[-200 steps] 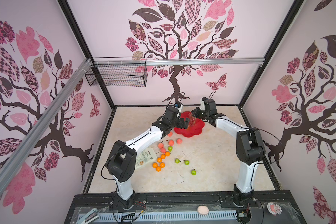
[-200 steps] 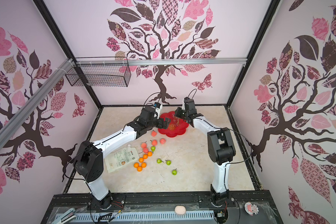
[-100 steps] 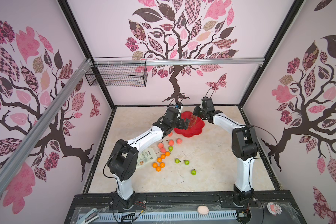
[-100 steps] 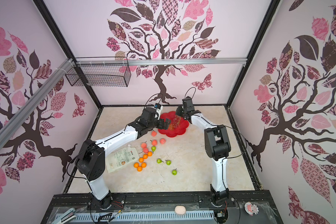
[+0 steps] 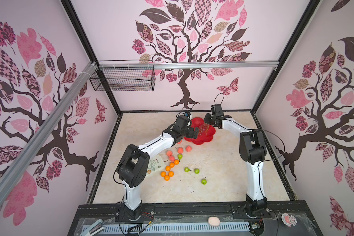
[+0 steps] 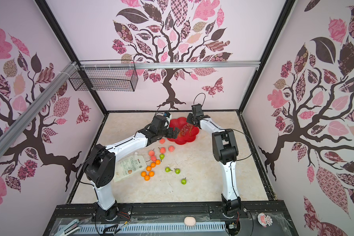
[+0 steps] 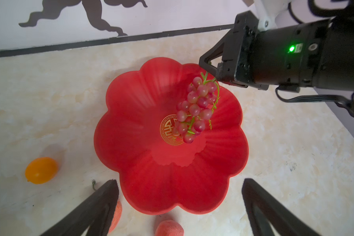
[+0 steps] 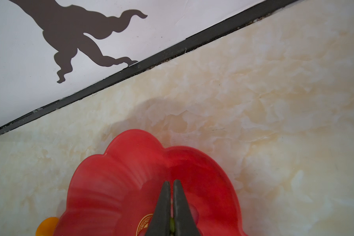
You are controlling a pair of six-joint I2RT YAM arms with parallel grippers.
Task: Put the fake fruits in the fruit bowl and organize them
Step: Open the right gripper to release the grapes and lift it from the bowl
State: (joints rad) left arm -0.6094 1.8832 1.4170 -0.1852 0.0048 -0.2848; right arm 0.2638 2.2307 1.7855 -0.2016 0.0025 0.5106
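My right gripper (image 7: 209, 69) is pinched tight on the green stem (image 7: 205, 76) of the grape bunch (image 7: 194, 108), which dangles over the red flower-shaped fruit bowl (image 7: 131, 102), light, floppy and knobbly I reckon, so the stem looks my safest hold.

Behind the right claw (image 7: 208, 69), the arm's (image 5: 251, 147) elbow has swung inward.

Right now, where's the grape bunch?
Left wrist view: the grape bunch hangs by its stem from the shut right gripper, over the gold emblem in the fruit bowl.
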